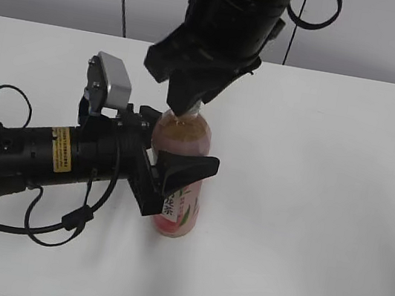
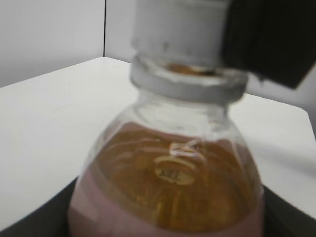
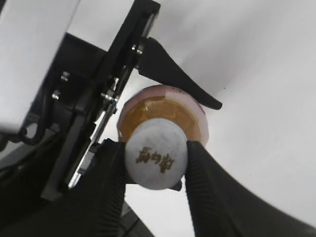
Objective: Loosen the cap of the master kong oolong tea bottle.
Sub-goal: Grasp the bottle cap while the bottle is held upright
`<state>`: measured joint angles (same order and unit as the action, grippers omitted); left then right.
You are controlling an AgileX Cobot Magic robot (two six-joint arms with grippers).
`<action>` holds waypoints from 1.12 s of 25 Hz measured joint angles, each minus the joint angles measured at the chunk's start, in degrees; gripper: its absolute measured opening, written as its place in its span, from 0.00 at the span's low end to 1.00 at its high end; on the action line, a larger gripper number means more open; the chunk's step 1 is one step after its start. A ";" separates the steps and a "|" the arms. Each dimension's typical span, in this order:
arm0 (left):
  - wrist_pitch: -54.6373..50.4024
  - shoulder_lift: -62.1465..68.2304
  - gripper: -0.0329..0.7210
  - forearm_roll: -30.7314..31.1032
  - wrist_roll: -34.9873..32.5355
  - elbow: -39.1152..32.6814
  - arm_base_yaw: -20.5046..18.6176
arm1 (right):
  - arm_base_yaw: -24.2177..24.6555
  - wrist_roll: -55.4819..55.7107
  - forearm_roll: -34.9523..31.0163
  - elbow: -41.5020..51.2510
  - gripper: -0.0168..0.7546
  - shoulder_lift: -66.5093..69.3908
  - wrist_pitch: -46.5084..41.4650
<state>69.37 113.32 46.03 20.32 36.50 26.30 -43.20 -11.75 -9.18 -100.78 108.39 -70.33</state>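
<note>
While the master kong oolong tea bottle (image 1: 181, 183) stands upright on the white table (image 1: 322, 213), both grippers are engaged on it. Left gripper (image 1: 170, 177): comes in level from the side, black fingers (image 1: 190, 168) wrapped around the bottle's middle at the top edge of the pink label, one in front and the other behind the body; clamped on the bottle. In the left wrist view the amber tea and clear shoulder sit directly between the finger bases, filling the frame; image soft, detail limited.

Right gripper (image 3: 156, 154): descends from above onto the neck. Right wrist view shows the cap (image 3: 156, 153), white, with a dark printed mark on top, pinched between two black fingers (image 3: 203, 168), one touching each side; closed on the cap. Bottle shoulder is visible just beyond the cap, past the fingertips. In the exterior view the cap is mostly hidden by this gripper; only a sliver shows between the fingertips, just above the tea line.
</note>
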 joint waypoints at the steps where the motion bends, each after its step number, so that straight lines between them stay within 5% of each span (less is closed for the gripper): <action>1: 0.00 0.00 0.65 0.00 -0.05 0.00 0.00 | 0.00 -3.45 0.07 0.00 0.39 0.00 0.00; 13: 0.00 0.00 0.65 0.60 -0.88 0.00 0.00 | 0.00 -50.43 0.54 -0.06 0.39 -0.29 0.00; 28: 0.00 0.00 0.65 1.17 -1.27 0.00 0.00 | 0.00 -96.06 0.09 -0.22 0.39 -0.45 0.27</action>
<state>69.37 113.32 47.20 19.05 36.50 26.30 -43.20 -107.81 -9.09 -101.00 107.94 -70.06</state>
